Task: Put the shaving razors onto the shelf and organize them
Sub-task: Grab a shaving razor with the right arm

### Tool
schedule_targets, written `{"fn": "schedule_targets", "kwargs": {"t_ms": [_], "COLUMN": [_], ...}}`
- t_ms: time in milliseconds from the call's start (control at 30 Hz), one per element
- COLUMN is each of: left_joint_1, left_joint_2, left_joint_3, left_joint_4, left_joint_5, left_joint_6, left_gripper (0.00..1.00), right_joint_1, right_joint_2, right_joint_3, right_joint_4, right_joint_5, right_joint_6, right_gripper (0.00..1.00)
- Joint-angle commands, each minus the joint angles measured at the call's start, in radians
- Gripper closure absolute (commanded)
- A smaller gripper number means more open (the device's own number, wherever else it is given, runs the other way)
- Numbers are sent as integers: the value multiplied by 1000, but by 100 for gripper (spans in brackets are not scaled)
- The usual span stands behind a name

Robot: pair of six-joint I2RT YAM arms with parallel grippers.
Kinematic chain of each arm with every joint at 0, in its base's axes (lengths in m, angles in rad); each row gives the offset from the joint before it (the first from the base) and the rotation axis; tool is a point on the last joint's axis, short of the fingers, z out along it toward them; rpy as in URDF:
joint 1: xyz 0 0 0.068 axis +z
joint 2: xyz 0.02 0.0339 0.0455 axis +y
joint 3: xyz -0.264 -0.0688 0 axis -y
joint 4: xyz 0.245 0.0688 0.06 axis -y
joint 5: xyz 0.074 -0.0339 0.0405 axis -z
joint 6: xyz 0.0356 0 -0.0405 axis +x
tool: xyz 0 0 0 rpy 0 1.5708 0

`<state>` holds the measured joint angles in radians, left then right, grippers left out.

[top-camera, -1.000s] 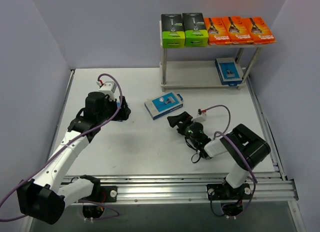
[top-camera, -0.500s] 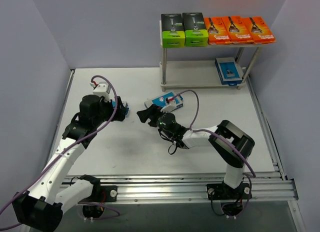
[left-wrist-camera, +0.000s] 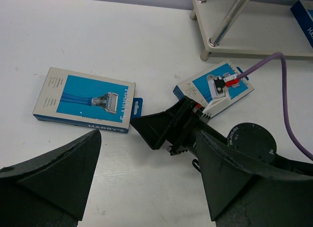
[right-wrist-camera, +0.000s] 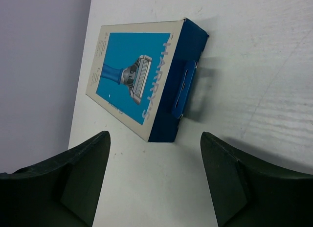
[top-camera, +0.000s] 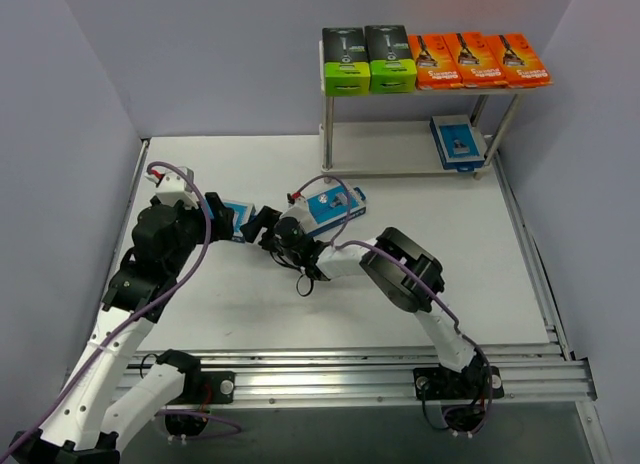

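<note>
- fingers (right-wrist-camera: 78, 178) of the right gripper (right-wrist-camera: 155, 141) stand apart with nothing between them, pointing at a light blue razor pack (right-wrist-camera: 142, 90) that lies flat on the counter (right-wrist-camera: 254, 51) just ahead.
- left gripper (left-wrist-camera: 149, 139) hovers wide and empty over the same pack. both crowd it, so only one should take it.
- probably best: go low, close across the narrow width, then lift clear of the other arm.
- second blue pack (top-camera: 335, 206) lies under the right arm.
- third blue pack (top-camera: 457, 142) sits on the shelf (top-camera: 390, 152) lower board. black-lime packs (top-camera: 368, 59) and orange packs (top-camera: 478, 59) line the top.
- the pack: flat box, blue face, grey razor picture, hang tab.
</note>
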<state>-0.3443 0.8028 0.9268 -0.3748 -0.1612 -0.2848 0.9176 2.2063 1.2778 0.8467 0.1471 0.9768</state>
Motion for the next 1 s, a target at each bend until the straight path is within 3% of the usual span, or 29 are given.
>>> {"fn": "schedule_targets", "kwargs": {"t_ms": [0,400,433,533,700,800,867,967], "left_joint_1": [-2,-39,-39,-41,-42,-42,-42,-42], "left_joint_2": [4,-31,-31,-30,-25,-25,-24,-22], "left_joint_3": [10,10,10,10,10,9,4,-2], "left_joint_4": [17,11,10,8,10,10,13,19], "left_joint_5": [-9,-23,-23,-18,-17,-24,-31,-40], "left_joint_6": [-13,-10,-10,-10,-10,-5,-4,-1], "left_gripper": [13,12,12,12,12,12,12,12], "right_joint_1": [-14,-45,-51,-56,-63,-63,-65,-68], "right_joint_2": [61,219,225,240,268,267,253,227], "right_joint_3": [112,282,290,301,316,299,281,258], "right_joint_4": [-47,-81,-80,-52,-23,-5,15,28], "right_joint_5": [3,12,3,-12,-53,-63,-69,-86], "right_joint_6": [40,82,83,99,118,126,137,138], "right_gripper": [30,33,35,60,69,84,100,100]}}
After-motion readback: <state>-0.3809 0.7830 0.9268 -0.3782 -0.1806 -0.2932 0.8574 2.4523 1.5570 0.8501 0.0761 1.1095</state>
